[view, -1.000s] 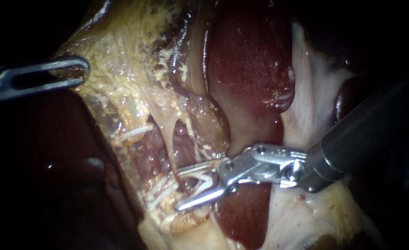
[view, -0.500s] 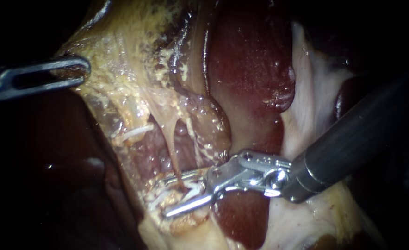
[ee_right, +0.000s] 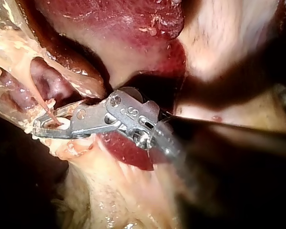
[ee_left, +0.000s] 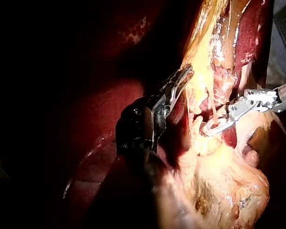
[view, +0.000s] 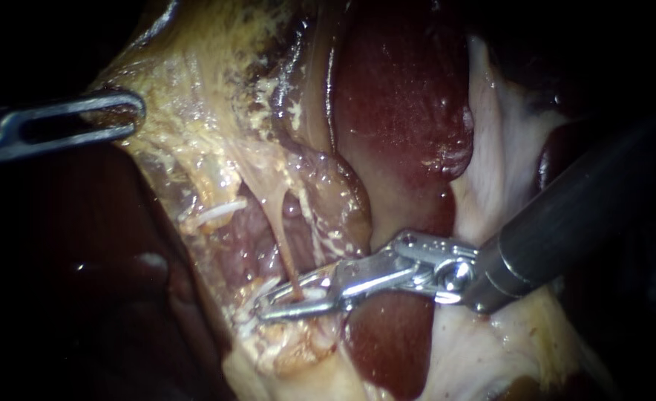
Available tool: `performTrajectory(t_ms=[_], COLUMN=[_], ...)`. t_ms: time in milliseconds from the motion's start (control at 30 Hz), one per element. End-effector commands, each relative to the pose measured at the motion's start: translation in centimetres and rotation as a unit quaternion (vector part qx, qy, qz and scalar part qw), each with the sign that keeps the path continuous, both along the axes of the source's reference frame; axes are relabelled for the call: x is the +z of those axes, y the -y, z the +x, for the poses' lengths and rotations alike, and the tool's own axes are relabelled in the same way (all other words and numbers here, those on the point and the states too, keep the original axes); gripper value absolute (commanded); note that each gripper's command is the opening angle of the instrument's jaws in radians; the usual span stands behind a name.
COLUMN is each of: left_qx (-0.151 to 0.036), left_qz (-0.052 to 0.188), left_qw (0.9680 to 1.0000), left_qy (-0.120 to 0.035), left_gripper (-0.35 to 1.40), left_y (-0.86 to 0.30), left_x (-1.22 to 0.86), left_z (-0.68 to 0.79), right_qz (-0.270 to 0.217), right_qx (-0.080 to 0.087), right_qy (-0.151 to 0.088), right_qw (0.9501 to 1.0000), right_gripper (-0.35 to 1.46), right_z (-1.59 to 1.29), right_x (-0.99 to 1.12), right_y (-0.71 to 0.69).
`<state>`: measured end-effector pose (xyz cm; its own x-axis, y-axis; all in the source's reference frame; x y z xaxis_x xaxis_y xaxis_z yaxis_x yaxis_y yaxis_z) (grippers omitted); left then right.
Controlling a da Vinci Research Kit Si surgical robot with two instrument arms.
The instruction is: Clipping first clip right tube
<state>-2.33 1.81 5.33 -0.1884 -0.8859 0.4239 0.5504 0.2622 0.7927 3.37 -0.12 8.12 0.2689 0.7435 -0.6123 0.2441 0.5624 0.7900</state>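
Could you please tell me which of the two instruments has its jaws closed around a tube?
The right instrument, shiny silver on a dark shaft: its jaws are shut on the thin pinkish tube. The grey slotted left instrument holds yellowish tissue.

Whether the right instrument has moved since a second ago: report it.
Yes. The right instrument has slid leftward; its tip now reaches past the thin tube.

My endoscope close on the liver (view: pixel 402 111), right instrument (view: pixel 269 308) entering from 2 o'clock, wrist cameras perhaps nearer, all sharing the tube (view: pixel 287 263).
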Motion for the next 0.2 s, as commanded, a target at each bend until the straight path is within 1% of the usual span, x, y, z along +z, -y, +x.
performTrajectory(t_ms=[33,200], left_qx=[0.000,0.000], left_qz=[0.000,0.000], left_qw=[1.0000,1.0000], left_qy=[0.000,0.000], left_gripper=[-0.35,-0.35], left_y=[0.00,0.00], left_x=[0.00,0.00], left_z=[0.00,0.00], right_qz=[0.000,0.000], right_qx=[0.000,0.000], right_qy=[0.000,0.000], right_qw=[1.0000,1.0000], right_gripper=[-0.35,-0.35], right_z=[0.00,0.00], right_x=[0.00,0.00], right_y=[0.00,0.00])
